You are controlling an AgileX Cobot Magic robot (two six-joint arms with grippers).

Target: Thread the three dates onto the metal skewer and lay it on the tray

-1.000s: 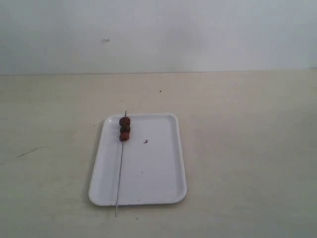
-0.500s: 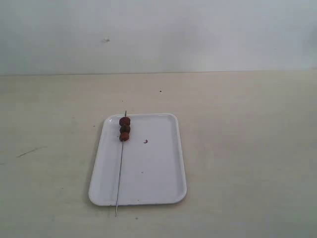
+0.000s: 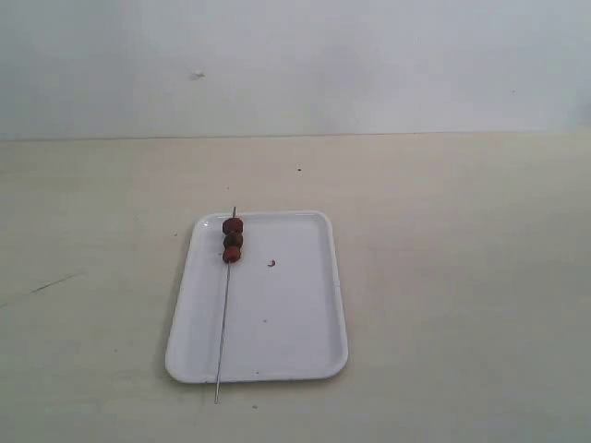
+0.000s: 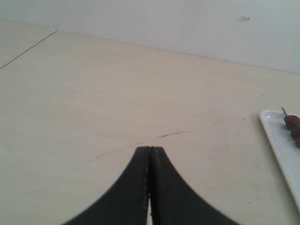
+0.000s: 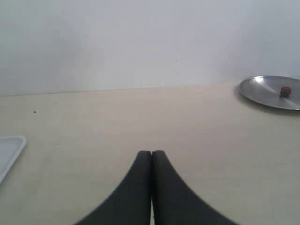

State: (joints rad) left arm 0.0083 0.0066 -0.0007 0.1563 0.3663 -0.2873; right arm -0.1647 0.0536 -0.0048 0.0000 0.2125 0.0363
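The white tray (image 3: 277, 323) lies in the middle of the table in the exterior view. The thin metal skewer (image 3: 223, 323) rests along its left side, tip past the far rim and other end past the near rim. The three dates (image 3: 232, 240) sit threaded in a row near the skewer's far end. Neither arm shows in the exterior view. My left gripper (image 4: 150, 149) is shut and empty above bare table, with the tray's edge (image 4: 276, 140) and the dates (image 4: 293, 125) off to one side. My right gripper (image 5: 151, 152) is shut and empty too, the tray corner (image 5: 11, 147) beside it.
A small reddish crumb (image 3: 271, 263) lies on the tray near the dates. The right wrist view shows a round metal plate (image 5: 269, 93) with a small reddish-brown fruit (image 5: 284, 91) on it, far off by the wall. A thin dark scratch (image 4: 173, 134) marks the table.
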